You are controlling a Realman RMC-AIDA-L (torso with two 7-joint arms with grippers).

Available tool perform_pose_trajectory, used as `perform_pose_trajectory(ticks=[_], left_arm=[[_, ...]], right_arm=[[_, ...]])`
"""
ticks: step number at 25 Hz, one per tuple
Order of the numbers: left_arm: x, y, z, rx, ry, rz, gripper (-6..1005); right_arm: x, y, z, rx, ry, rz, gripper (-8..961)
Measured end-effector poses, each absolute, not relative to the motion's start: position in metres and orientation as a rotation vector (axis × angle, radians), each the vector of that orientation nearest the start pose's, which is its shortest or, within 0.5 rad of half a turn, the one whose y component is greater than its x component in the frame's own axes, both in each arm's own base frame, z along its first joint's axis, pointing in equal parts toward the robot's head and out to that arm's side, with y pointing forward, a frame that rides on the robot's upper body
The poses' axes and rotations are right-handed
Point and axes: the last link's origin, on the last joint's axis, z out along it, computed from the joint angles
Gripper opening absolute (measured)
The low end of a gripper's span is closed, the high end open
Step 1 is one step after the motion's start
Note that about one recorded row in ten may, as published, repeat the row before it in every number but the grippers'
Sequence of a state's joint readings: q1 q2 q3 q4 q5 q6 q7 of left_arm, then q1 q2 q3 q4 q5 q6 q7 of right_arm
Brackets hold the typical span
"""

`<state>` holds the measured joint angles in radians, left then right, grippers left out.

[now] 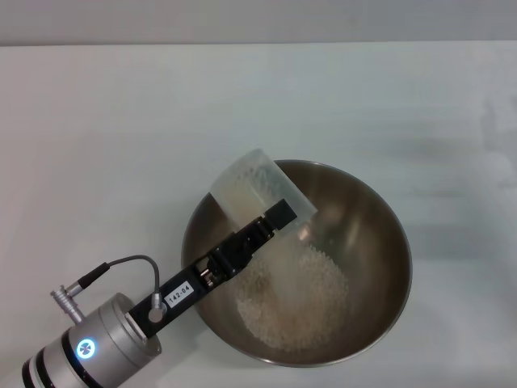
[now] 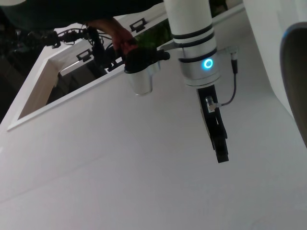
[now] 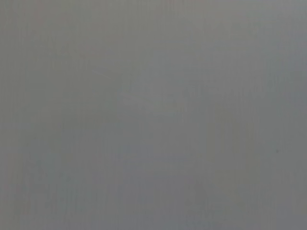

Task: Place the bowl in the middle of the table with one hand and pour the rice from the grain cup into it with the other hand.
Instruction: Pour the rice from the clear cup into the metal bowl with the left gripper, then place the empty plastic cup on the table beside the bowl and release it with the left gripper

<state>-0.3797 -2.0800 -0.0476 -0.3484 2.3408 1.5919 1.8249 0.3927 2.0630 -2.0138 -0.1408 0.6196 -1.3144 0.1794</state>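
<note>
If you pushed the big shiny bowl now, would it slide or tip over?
Probably slide, not tip. The bowl is wide and low, and the rice heaped at its bottom likely steadies it. Its smooth metal on the plain table may skid easily. The left gripper holds the cup tilted over it.

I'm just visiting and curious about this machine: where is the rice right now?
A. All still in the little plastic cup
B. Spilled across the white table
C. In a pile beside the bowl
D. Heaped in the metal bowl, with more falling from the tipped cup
D: the head view shows the rice heaped in the bowl, while the left gripper holds the grain cup tipped over it.
</note>
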Motion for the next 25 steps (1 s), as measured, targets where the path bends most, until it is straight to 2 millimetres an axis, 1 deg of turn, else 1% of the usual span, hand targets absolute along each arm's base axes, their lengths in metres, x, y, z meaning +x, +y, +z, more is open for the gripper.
perform_pose_trajectory(ticks=[3,5,10,25], left_arm=[[-0.2239,0.2091,-0.1019,-1.196,1.594,-0.083,94],[-0.2223,0.2084,-0.1027,-1.133,1.636,-0.04,96],[-0.2204,0.2064,-0.1049,-1.081,1.685,-0.021,101],[-0.22,0.2092,-0.1046,-1.066,1.687,0.006,117]], right_arm=[[0.3348,0.3196,0.0206,-1.483,0.443,0.771,436],[0.3349,0.3195,0.0206,-1.483,0.443,0.771,436],[0.3353,0.3194,0.0208,-1.482,0.444,0.77,436],[0.3349,0.3197,0.0211,-1.479,0.444,0.772,436]])
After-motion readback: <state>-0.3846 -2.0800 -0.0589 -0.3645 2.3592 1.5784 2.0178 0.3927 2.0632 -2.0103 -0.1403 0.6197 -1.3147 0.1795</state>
